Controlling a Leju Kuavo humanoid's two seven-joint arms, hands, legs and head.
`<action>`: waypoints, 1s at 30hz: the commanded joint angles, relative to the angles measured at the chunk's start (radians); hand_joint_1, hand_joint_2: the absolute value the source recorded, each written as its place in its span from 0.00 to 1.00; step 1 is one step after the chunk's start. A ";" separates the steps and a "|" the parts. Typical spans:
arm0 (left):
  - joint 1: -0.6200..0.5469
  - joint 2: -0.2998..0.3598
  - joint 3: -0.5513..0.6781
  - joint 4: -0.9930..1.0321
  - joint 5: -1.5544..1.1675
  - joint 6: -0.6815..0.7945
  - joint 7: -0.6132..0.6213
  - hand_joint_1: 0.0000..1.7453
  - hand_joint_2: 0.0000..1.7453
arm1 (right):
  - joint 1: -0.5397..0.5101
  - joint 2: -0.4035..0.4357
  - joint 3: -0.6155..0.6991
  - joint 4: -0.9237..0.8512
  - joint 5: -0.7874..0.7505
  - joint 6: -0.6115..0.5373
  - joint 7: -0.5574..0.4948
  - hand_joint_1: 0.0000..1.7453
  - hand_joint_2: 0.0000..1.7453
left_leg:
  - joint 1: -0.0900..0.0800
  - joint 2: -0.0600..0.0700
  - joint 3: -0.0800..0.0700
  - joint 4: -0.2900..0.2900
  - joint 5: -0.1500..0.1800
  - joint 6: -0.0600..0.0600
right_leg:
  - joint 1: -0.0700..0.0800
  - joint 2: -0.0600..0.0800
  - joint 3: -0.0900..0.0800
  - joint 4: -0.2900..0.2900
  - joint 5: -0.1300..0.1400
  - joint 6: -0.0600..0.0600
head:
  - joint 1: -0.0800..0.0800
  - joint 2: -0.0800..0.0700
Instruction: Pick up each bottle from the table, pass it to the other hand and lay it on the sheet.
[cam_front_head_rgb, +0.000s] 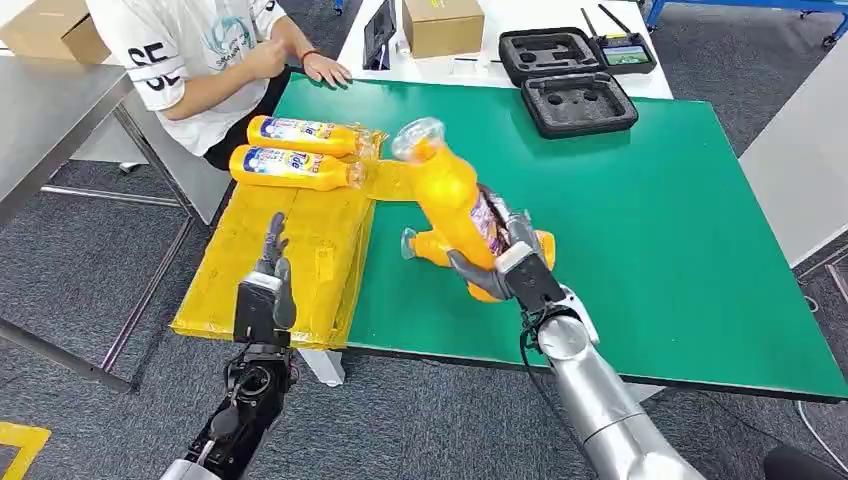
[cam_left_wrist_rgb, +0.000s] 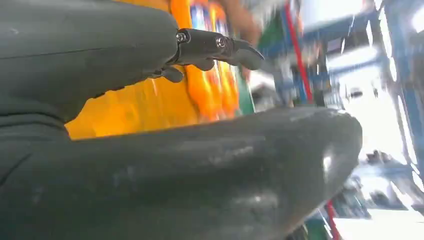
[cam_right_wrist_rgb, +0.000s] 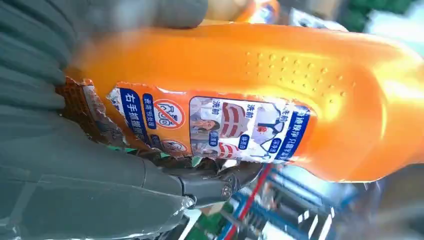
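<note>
My right hand (cam_front_head_rgb: 505, 260) grips an orange bottle (cam_front_head_rgb: 448, 195) (cam_right_wrist_rgb: 260, 95) by its labelled body, lifted over the green table (cam_front_head_rgb: 640, 240) with its clear cap tilted up and left. Behind it another orange bottle (cam_front_head_rgb: 432, 248) lies on the table. Two more orange bottles (cam_front_head_rgb: 300, 135) (cam_front_head_rgb: 292, 167) lie side by side at the far end of the yellow sheet (cam_front_head_rgb: 290, 260). My left hand (cam_front_head_rgb: 268, 285) (cam_left_wrist_rgb: 150, 125) hovers open over the near part of the sheet, fingers pointing away from me and holding nothing. The two laid bottles (cam_left_wrist_rgb: 210, 75) show blurred beyond its fingers.
A person in a white shirt (cam_front_head_rgb: 200, 60) sits at the table's far left corner, one hand (cam_front_head_rgb: 325, 70) resting on the edge. An open black foam case (cam_front_head_rgb: 570, 75), a cardboard box (cam_front_head_rgb: 442, 25) and a small device (cam_front_head_rgb: 625, 50) stand at the back. A grey table (cam_front_head_rgb: 50, 110) stands left.
</note>
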 joint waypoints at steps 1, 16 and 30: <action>-0.013 0.028 -0.105 -0.084 0.102 -0.197 0.065 0.00 0.00 | 0.020 0.098 -0.030 0.118 -0.041 0.024 -0.078 1.00 1.00 | 0.001 0.001 0.000 0.000 0.000 -0.001 | 0.001 0.001 0.000 0.000 0.001 -0.001 | 0.000 0.000; -0.035 0.035 -0.157 -0.086 0.057 -0.286 0.057 0.00 1.00 | -0.017 0.169 0.023 0.301 -0.026 0.067 -0.079 1.00 1.00 | 0.001 0.001 0.000 0.000 0.000 -0.001 | 0.001 0.001 0.000 0.000 0.001 -0.002 | 0.000 0.000; -0.041 0.032 -0.166 -0.070 0.051 -0.313 0.056 0.00 1.00 | -0.043 0.202 0.068 0.350 -0.001 0.081 -0.072 1.00 1.00 | 0.000 0.000 0.000 0.000 0.000 -0.001 | 0.000 0.001 0.000 0.000 0.000 -0.001 | 0.000 0.000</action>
